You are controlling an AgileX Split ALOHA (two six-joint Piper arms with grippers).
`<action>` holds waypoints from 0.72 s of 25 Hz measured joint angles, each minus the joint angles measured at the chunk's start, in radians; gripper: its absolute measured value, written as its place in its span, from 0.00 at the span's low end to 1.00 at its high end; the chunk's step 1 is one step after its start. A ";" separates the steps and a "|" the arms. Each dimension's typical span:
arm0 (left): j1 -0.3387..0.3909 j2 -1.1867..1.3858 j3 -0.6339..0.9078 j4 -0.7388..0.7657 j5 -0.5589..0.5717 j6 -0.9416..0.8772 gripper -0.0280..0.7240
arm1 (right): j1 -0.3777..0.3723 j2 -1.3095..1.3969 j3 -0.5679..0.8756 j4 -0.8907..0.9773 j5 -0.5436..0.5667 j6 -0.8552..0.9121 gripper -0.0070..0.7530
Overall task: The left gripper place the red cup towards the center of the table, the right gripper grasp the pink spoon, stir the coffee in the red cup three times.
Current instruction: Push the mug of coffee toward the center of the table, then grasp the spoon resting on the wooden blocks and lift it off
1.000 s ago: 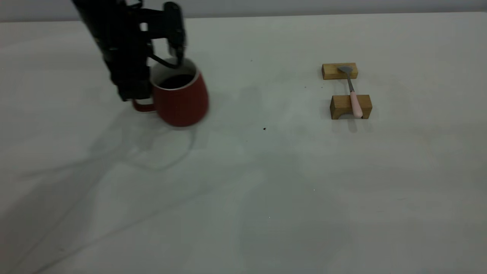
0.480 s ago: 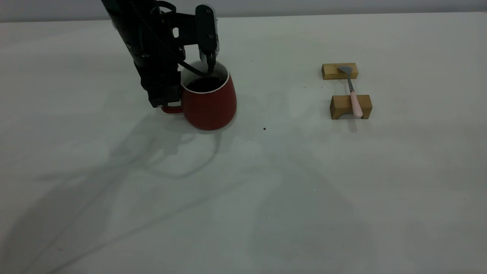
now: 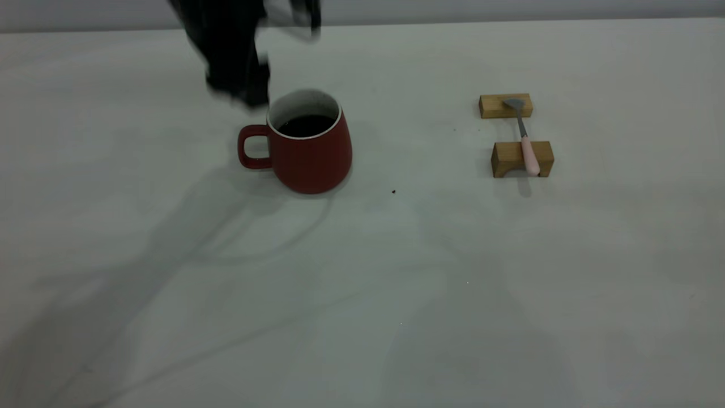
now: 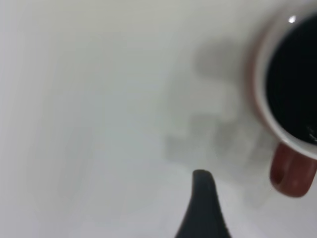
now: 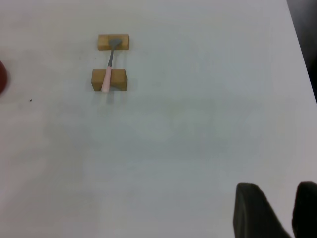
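Red cup (image 3: 310, 148) standing free on the table (image 3: 362, 294), left of centre, coffee (image 3: 306, 125) inside. Left gripper (image 3: 249, 51) above and behind, empty; fully open. Pink spoon (image 3: 529, 153) bridging two wooden blocks (image 3: 521, 158), well apart. Right gripper (image 5: 275, 210) far off, fingers parted. Best approach: straddle the grey shaft between the blocks, close gently, lift straight.

A broad, pale grey-white surface (image 3: 396, 294) fills nearly the whole exterior view, matte and plain, marked by a few tiny dark specks. Soft, blurred shadows sprawl across its near left part, and fainter ones lie toward the near right. Along the far edge runs a thin strip of light grey wall (image 3: 510, 8). In the right wrist view, a dark area (image 5: 308, 29) borders the surface's edge
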 joint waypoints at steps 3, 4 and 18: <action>0.000 -0.159 -0.001 0.000 0.073 -0.140 0.83 | 0.000 0.000 0.000 0.000 0.000 0.000 0.32; 0.000 -0.214 -0.001 0.000 0.103 -0.184 0.79 | 0.000 0.000 0.000 0.000 0.000 0.000 0.32; 0.000 -0.729 -0.001 -0.002 0.696 -0.495 0.44 | 0.000 0.000 0.000 0.000 0.000 0.000 0.32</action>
